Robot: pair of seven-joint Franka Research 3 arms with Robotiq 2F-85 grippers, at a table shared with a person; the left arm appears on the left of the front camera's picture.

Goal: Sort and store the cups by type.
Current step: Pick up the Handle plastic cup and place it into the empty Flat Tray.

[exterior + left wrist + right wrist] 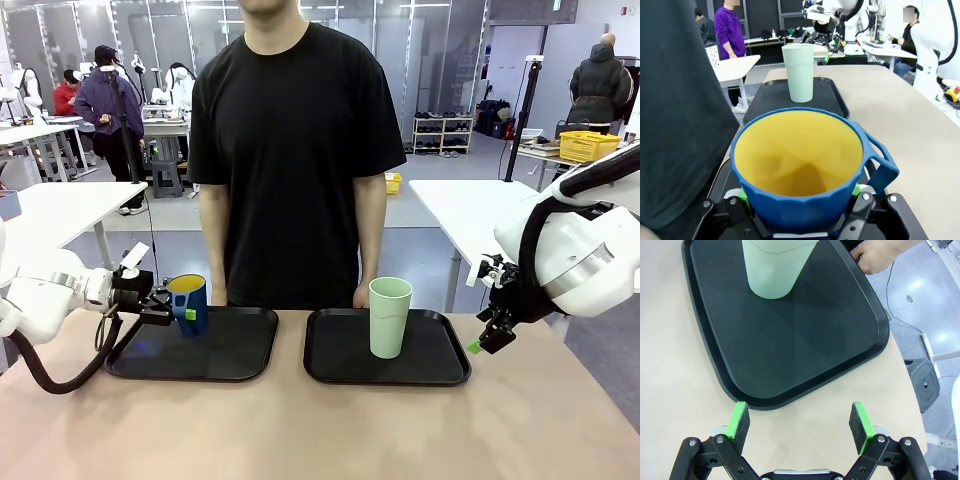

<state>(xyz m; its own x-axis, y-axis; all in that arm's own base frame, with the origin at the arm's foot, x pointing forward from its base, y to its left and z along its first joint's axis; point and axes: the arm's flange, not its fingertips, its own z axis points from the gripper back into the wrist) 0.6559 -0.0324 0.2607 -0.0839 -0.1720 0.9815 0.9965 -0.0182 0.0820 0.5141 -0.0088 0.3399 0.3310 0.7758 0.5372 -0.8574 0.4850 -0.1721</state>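
We are gripping the dark-blue mug (pixel 188 302) in our left gripper (pixel 178 313), fingers clamped on its sides, at the left black tray (pixel 215 355); whether it is touching the tray we cannot tell. The pale-green tumbler (pixel 389 316) is standing upright on the right black tray (pixel 440 360). Our right gripper (pixel 801 426) is hovering wide open and empty just beside that tray's edge.

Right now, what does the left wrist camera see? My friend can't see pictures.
The left gripper holds a dark-blue mug with a yellow inside. Behind it, a pale-green tumbler stands upright on a black tray.
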